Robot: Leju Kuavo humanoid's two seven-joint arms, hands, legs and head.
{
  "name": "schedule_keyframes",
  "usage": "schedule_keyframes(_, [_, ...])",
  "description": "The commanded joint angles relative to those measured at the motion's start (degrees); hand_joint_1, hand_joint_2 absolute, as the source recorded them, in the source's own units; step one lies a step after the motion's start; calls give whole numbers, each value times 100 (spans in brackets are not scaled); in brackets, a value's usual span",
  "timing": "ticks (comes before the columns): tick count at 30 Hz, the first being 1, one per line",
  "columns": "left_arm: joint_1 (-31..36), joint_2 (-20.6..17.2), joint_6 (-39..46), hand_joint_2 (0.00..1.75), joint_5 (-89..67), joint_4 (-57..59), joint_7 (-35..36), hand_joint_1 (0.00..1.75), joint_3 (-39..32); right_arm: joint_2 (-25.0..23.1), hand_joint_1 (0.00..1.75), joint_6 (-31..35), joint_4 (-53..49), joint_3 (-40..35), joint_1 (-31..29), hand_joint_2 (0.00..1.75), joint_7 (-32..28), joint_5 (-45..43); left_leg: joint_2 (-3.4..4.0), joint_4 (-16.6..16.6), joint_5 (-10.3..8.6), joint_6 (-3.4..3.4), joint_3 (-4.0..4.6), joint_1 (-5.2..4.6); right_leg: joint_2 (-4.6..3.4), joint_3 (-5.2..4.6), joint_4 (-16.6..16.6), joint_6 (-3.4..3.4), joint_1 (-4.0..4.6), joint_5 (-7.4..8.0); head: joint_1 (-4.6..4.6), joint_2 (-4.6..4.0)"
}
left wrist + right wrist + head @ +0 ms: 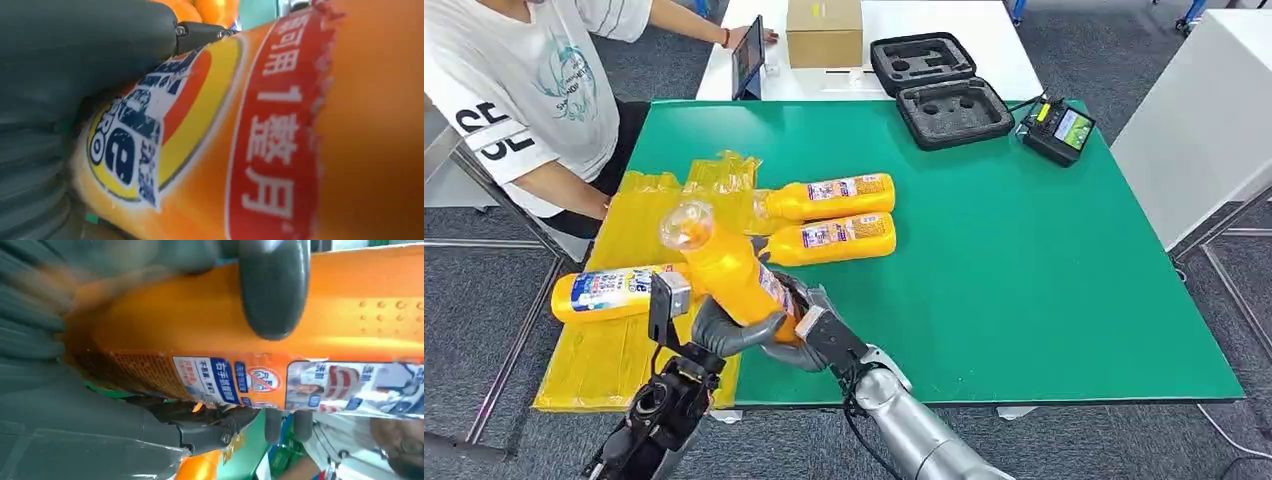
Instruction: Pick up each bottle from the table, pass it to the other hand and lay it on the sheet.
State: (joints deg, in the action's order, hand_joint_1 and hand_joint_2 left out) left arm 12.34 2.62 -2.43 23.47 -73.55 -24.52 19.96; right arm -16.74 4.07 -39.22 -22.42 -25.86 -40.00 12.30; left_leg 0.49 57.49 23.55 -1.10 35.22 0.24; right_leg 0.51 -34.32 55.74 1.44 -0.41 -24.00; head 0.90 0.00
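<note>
The right hand holds one orange bottle (pixel 729 275) up over the near edge of the green table (pixel 1024 280). The left hand (pixel 724 335) is open, its thick grey thumb at the bottle's lower part. The right hand (pixel 809 325) grips the same bottle from the other side. The bottle is smooth, shiny plastic with a clear round cap (pixel 687 225) tilted up toward the camera (its bottom end is hidden behind the fingers). In the left wrist view its label (pixel 150 130) is blue, yellow and red, with a torn red edge.

One more bottle (pixel 614 292) lies flat on the crinkly yellow sheet (pixel 614 360). Two others (pixel 829 197) lie side by side on the table, caps reaching the sheet's edge.

A black foam case (pixel 939 85), a cardboard box (pixel 824 32) and a person's arm (pixel 564 188) sit farther back
</note>
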Motion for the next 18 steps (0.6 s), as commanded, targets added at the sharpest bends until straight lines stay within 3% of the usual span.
schedule_keyframes(1, [566,49,169,175,318,592,-64,0,-118,-6,175,-57,714,-639,-122,175,0,143,-18,-1,5,5,-17,6,12,25,-5,-3,5,-8,0,0])
schedule_keyframes(18, [317,-84,253,175,614,-209,-336,0,-356,114,175,28,880,-520,-67,175,1,193,-12,-1,3,3,-9,1,6,13,-4,-2,1,-5,0,0])
